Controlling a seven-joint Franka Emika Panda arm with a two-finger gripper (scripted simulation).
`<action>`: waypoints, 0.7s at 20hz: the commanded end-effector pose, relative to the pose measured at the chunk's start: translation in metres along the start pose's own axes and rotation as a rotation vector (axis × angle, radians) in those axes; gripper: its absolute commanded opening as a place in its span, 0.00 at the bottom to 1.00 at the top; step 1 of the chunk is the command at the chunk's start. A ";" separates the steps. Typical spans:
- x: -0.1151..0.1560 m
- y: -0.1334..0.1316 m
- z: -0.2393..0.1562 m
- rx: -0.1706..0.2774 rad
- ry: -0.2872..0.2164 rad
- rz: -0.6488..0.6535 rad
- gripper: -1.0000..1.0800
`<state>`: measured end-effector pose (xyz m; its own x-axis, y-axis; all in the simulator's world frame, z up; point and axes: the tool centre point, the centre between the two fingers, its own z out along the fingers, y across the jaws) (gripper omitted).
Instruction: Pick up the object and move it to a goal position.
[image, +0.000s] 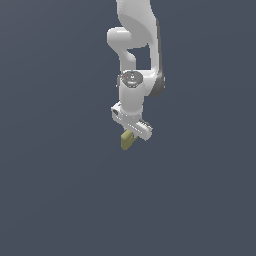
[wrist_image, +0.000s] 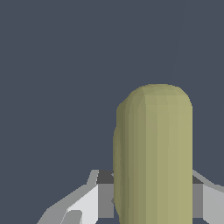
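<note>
The olive-yellow block (image: 127, 140) sticks out below the white gripper (image: 131, 134) near the middle of the exterior view. In the wrist view the block (wrist_image: 153, 153) fills the middle, standing between the two white and grey fingers (wrist_image: 85, 205), which close on its sides. The gripper (wrist_image: 153, 197) is shut on the block. The fingertips are hidden behind the hand in the exterior view. No goal mark shows in either view.
The white arm (image: 135, 45) comes down from the upper edge of the exterior view. Around it there is only a plain dark grey-blue background (image: 50, 175), with no other object or edge in sight.
</note>
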<state>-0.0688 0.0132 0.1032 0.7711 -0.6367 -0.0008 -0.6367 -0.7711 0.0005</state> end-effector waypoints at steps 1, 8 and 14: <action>0.006 0.001 -0.008 0.001 0.001 0.001 0.00; 0.034 0.009 -0.045 0.001 0.001 0.001 0.00; 0.069 0.018 -0.090 0.001 0.001 0.001 0.00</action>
<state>-0.0322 -0.0365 0.1807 0.7707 -0.6372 -0.0001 -0.6372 -0.7707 -0.0002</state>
